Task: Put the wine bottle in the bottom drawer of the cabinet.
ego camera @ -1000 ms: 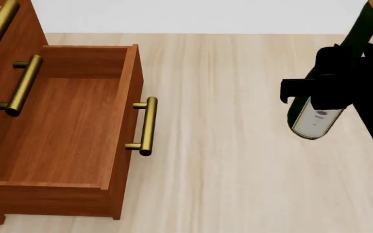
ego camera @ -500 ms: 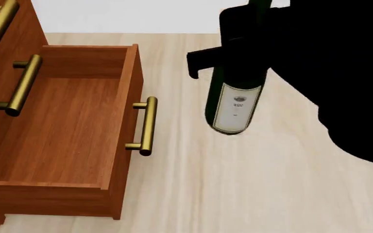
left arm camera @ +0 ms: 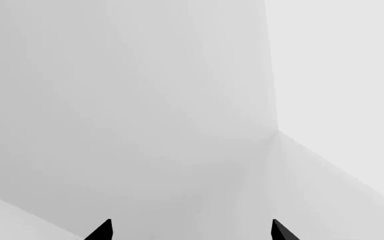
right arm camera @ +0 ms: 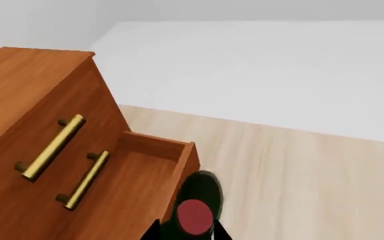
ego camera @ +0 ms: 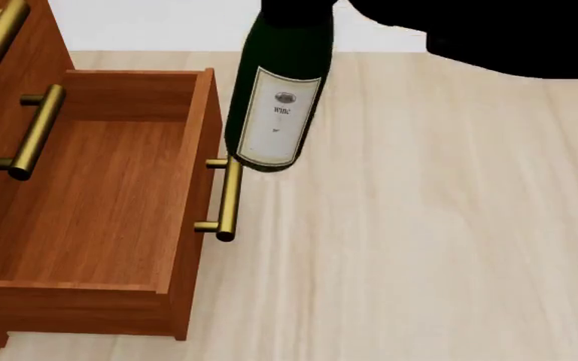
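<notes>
The wine bottle (ego camera: pixel 277 98), dark green with a white label, hangs base-down from the top of the head view. Its base is over the brass front handle (ego camera: pixel 228 197) of the bottom drawer (ego camera: pixel 98 203), which stands pulled out, with only bare wood showing inside. My right gripper (right arm camera: pixel 186 232) is shut on the bottle (right arm camera: pixel 205 189) near its red-capped top. In the head view only the black right arm (ego camera: pixel 520 34) shows. The cabinet (right arm camera: pixel 38 85) rises to the left of the drawer (right arm camera: pixel 142 187). My left gripper (left arm camera: pixel 190 232) is open and faces blank grey walls.
Two upper drawer fronts with brass bar handles (ego camera: pixel 30 134) stay closed above the open drawer. Pale wood floor (ego camera: pixel 420 226) stretches to the right of the cabinet, and a white wall (right arm camera: pixel 259 65) lies beyond it.
My right arm has carried the bottle leftward from the right edge of the head view to over the drawer's front handle. The drawer has not moved.
</notes>
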Controlling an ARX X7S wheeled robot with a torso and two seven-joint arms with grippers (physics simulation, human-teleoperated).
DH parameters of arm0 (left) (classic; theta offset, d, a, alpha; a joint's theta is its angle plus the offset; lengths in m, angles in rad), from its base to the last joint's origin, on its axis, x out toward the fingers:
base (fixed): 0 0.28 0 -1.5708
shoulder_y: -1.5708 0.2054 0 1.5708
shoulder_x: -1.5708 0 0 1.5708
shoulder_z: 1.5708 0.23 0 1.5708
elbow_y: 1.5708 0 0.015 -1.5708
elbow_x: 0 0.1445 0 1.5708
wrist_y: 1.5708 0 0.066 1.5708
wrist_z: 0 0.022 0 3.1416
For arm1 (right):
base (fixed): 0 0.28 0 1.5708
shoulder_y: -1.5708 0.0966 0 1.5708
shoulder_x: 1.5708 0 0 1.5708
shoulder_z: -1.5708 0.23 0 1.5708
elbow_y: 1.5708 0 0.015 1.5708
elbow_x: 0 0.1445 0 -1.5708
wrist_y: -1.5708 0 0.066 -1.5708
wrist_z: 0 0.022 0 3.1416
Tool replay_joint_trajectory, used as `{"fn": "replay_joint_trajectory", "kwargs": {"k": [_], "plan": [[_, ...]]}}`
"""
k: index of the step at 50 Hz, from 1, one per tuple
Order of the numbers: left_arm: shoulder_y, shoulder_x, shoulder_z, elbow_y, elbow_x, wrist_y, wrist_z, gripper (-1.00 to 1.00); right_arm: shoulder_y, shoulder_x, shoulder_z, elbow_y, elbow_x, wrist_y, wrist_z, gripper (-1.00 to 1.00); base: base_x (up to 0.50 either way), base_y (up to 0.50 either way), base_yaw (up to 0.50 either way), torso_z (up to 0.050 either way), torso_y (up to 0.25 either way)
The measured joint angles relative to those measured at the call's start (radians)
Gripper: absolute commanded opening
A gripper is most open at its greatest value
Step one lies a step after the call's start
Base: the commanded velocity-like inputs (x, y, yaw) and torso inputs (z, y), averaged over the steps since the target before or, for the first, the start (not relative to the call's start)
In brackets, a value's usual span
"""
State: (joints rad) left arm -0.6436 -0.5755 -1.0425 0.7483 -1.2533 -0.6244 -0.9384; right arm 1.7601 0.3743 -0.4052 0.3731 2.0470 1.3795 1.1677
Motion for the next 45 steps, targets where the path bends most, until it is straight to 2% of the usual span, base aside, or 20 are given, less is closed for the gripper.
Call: {"fn": "replay_joint_trajectory", "kwargs": {"k": [9, 18, 36, 45], "plan": [[0.003, -0.001, 0.004, 0.000, 0.005, 0.001, 0.003, 1.00, 0.069, -0.059, -0.024, 0.110, 0.005, -0.022, -0.044, -1.00, 0.00, 0.00, 0.00, 0.002, 0.001], [0.003, -0.007, 0.008, -0.002, 0.004, 0.000, 0.000, 1.00, 0.130, -0.124, -0.056, 0.245, -0.049, -0.044, -0.158, -1.00, 0.00, 0.00, 0.00, 0.000, 0.000], [0.010, -0.009, 0.001, -0.001, -0.004, 0.003, -0.003, 1.00, 0.230, -0.241, -0.175, 0.531, -0.251, -0.098, -0.510, -1.00, 0.00, 0.00, 0.00, 0.000, 0.001], [0.014, -0.005, -0.001, 0.000, -0.007, 0.006, 0.002, 1.00, 0.275, -0.313, -0.304, 0.692, -0.346, -0.141, -0.729, -1.00, 0.00, 0.00, 0.00, 0.000, 0.000]]}}
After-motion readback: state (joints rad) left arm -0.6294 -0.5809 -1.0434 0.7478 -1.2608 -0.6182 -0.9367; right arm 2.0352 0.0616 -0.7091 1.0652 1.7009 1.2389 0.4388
